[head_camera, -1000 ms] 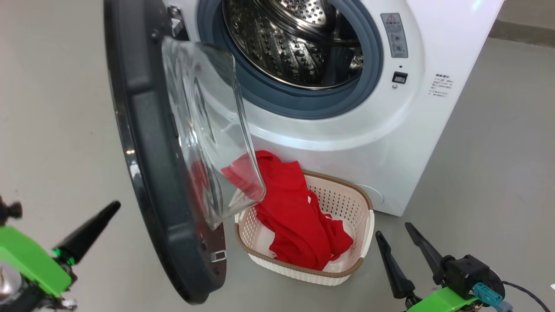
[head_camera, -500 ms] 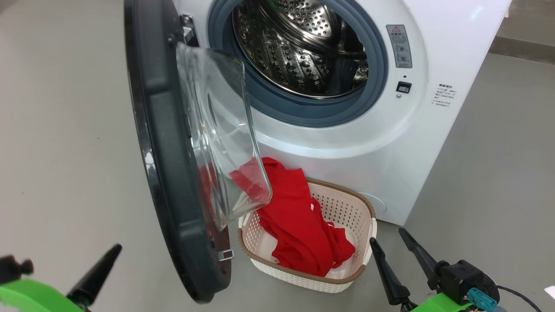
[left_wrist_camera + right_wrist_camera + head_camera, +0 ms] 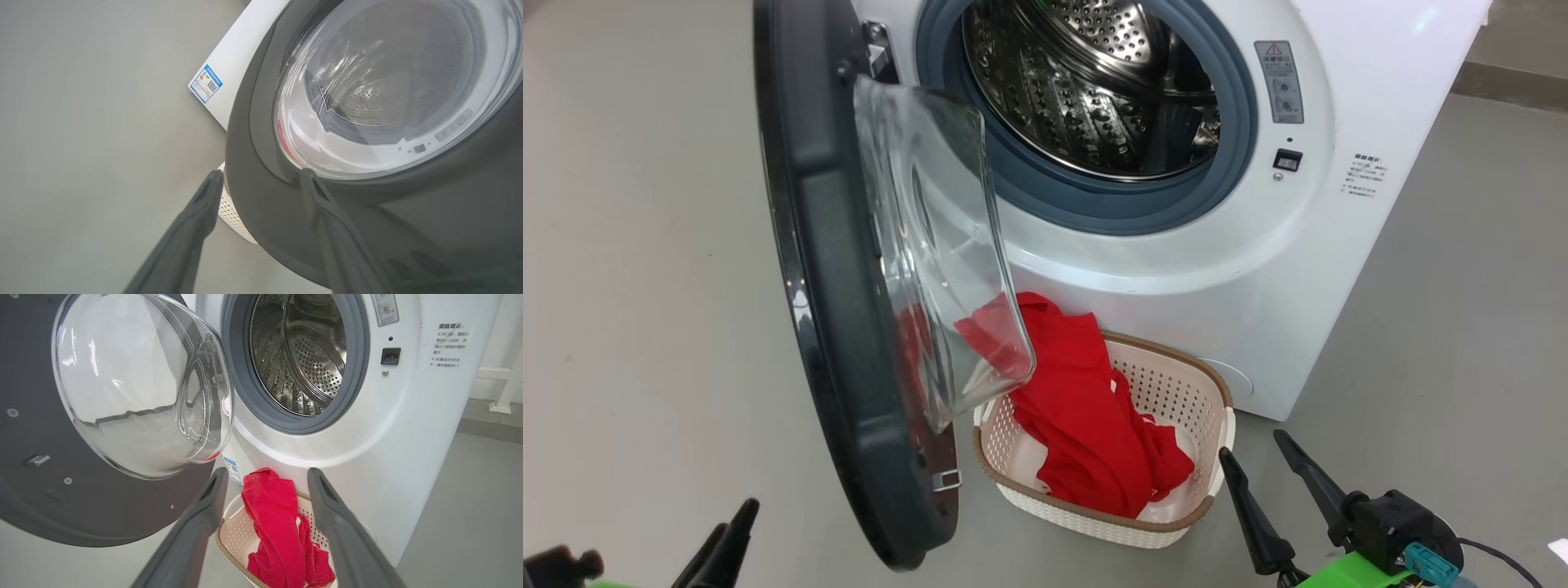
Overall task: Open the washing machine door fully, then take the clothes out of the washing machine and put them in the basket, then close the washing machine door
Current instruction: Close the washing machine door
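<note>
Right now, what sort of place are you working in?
Probably a laundry area or test room: a white front-loading washing machine stands on a bare grey floor, with a basket of red clothes before it.

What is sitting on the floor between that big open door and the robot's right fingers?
The basket, with the red clothes heaped in it, sits between the washing machine door and the right gripper's fingers; the head view shows this.

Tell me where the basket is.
The basket stands on the floor at the foot of the washing machine, lower centre of the head view, right of the open washing machine door, with the clothes in it.
</note>
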Robot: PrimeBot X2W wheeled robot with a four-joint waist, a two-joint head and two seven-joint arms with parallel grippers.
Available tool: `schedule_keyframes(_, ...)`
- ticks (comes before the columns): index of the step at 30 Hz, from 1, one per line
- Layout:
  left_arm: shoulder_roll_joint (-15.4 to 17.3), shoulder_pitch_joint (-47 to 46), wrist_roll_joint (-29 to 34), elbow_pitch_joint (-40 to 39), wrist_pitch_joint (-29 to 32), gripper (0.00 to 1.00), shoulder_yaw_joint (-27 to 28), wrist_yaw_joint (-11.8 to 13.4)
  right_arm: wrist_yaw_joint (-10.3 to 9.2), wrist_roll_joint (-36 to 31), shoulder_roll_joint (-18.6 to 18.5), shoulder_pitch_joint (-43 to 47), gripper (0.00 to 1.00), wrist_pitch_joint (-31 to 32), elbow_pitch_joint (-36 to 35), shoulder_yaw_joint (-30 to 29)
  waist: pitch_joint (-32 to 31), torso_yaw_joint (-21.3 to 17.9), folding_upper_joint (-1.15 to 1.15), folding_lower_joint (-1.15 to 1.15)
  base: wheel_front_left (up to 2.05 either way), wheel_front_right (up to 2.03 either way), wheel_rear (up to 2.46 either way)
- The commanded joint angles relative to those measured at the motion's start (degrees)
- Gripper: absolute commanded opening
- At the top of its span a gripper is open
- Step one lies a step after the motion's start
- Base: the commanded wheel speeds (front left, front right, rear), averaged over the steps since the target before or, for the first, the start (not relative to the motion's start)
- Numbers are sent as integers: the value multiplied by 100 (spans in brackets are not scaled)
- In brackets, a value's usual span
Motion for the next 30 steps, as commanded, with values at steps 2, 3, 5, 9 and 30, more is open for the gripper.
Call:
schedule_keyframes(2, 154, -95, 230, 82, -421, 100, 88, -37, 36, 7, 0, -117, 100, -37, -120, 138, -7, -16, 0, 1, 0, 0, 0)
schedule_keyframes(3, 143, -97, 317, 141, -569, 100, 22, -37, 36, 8, 0, -119, 100, -37, -118, 136, -8, -19, 0, 1, 0, 0, 0)
schedule_keyframes(5, 92, -107, 428, 224, -856, 100, -91, -37, 36, 10, 0, -125, 100, -37, -117, 131, -10, -27, 0, 1, 0, 0, 0)
schedule_keyframes(9, 4, -127, 722, 399, -1211, 100, -218, -37, 36, 12, -6, -138, 100, -37, -120, 115, -11, -39, 0, 1, 0, 0, 0)
schedule_keyframes(30, -1523, 352, 5330, -97, -1300, 100, 2226, -37, 36, -15, -46, -114, 100, -37, -264, -114, -38, -58, 0, 1, 0, 0, 0)
